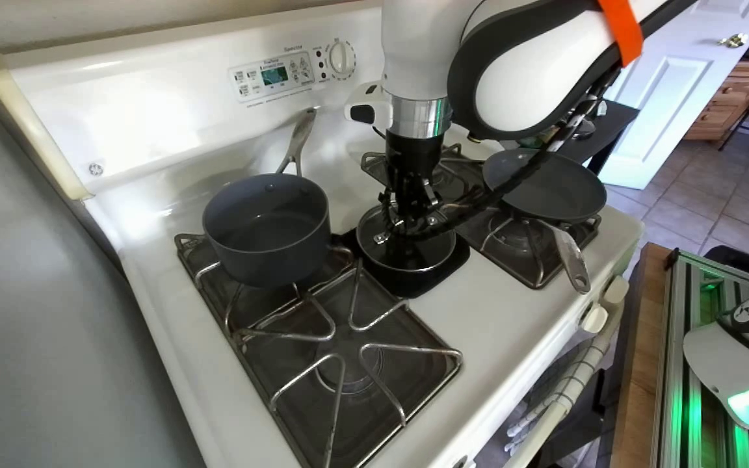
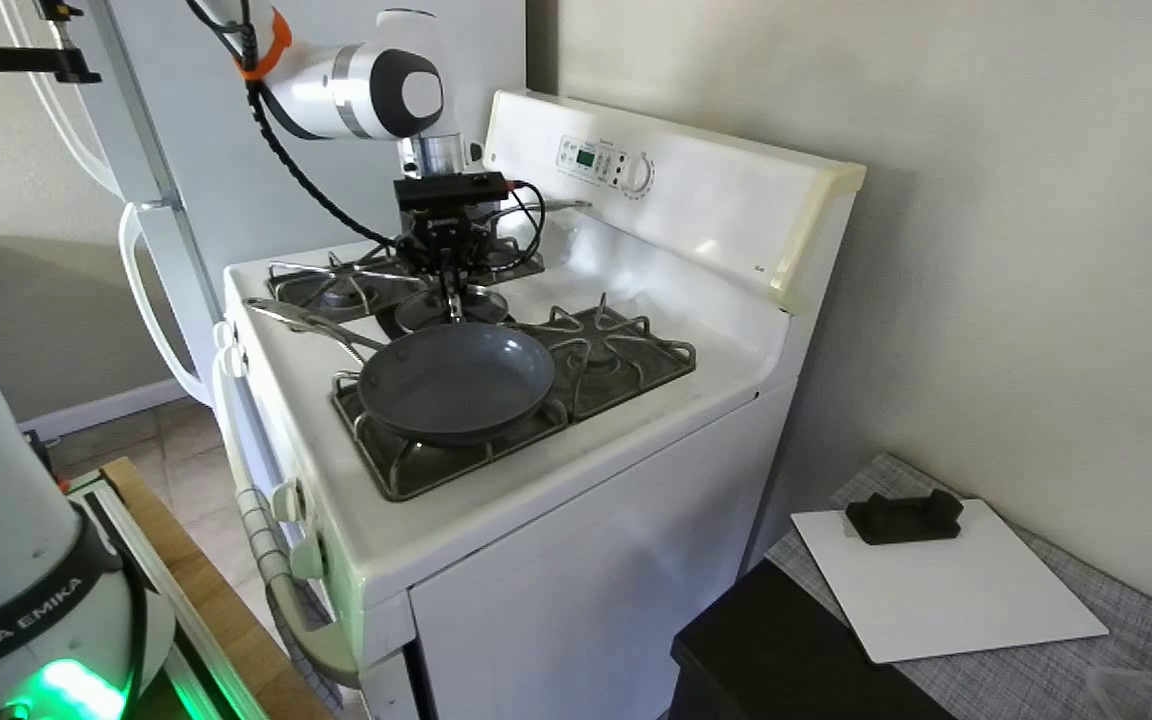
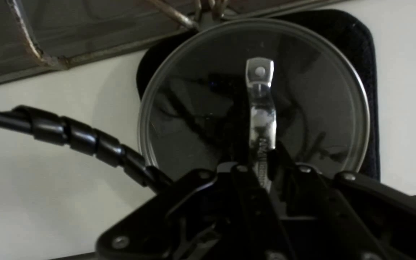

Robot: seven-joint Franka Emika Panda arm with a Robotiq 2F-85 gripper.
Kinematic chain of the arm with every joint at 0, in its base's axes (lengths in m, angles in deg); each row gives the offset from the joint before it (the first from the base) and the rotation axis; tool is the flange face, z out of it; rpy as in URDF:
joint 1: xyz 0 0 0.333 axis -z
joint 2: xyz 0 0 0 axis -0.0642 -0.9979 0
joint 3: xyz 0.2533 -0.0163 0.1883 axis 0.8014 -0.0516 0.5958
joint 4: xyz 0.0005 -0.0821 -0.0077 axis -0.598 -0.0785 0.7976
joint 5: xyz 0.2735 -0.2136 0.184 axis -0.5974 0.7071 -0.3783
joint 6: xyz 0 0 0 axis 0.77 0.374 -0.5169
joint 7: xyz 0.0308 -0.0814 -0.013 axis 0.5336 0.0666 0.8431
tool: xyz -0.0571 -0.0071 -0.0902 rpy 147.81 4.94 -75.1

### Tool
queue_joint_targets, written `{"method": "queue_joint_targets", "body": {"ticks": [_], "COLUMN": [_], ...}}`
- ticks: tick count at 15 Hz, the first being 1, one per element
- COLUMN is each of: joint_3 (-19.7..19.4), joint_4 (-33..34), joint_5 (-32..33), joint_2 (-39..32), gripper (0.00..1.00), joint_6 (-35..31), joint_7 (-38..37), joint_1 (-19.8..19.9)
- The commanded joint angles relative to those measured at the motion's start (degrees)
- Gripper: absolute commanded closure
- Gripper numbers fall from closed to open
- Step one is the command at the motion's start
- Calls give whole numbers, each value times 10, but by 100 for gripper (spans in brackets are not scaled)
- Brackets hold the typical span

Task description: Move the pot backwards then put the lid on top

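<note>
The dark grey pot [image 1: 267,257] stands upright and uncovered on a rear burner, its long metal handle [image 1: 298,136] pointing at the stove's back panel. In an exterior view only its handle [image 2: 551,206] shows clearly, with the body hidden behind the gripper. The round dark glass lid [image 3: 200,108] lies flat on a black pad [image 3: 356,47] between the burner grates. From above, my gripper [image 3: 259,159] has its fingers closed on both sides of the lid's metal handle [image 3: 261,119]. Both exterior views show the gripper [image 1: 407,227] [image 2: 453,305] down at the lid.
A shallow dark pan [image 1: 547,185] sits on a front grate on the lid's far side from the pot, its pale handle [image 1: 569,260] toward the stove's front edge. A bare grate [image 1: 348,364] lies in front of the pot. The back panel [image 2: 676,190] rises behind the burners.
</note>
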Motion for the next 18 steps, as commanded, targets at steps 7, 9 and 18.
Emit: {"method": "queue_joint_targets", "body": {"ticks": [7, 9, 18], "joint_3": [7, 9, 13], "joint_4": [25, 32, 64], "joint_5": [-23, -36, -80], "joint_2": [-29, -38, -64], "gripper": [18, 10, 88], "joint_6": [7, 12, 41], "joint_7": [29, 42, 75], "joint_1": [10, 13, 27]}}
